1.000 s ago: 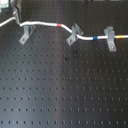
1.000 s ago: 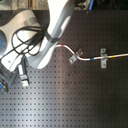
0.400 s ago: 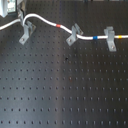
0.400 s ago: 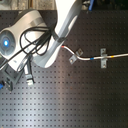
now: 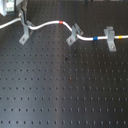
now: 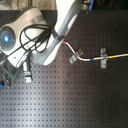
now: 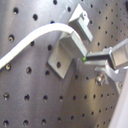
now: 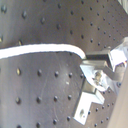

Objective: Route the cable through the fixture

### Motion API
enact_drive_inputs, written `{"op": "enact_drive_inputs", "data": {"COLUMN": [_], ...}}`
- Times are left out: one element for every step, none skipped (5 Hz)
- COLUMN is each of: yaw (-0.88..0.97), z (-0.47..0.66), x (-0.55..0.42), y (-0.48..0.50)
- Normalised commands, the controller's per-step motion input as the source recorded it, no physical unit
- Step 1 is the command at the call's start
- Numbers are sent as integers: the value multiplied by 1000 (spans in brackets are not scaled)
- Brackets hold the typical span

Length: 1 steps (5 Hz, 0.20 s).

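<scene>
Both jaws clamp the cable (image 7: 35,40) beside the fixture (image 7: 62,55).

This looks like a robotics lab bench. The whole work surface is a black optical breadboard (image 5: 65,95) with a regular grid of threaded holes, and small grey metal clips (image 5: 74,35) are bolted straight into it. A white Franka arm (image 6: 60,30) with black hoses looped around it leans over the board.
</scene>
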Motion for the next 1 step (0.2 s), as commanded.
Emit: {"op": "enact_drive_inputs", "data": {"yaw": [180], "z": [-109], "x": [-59], "y": [-238]}}
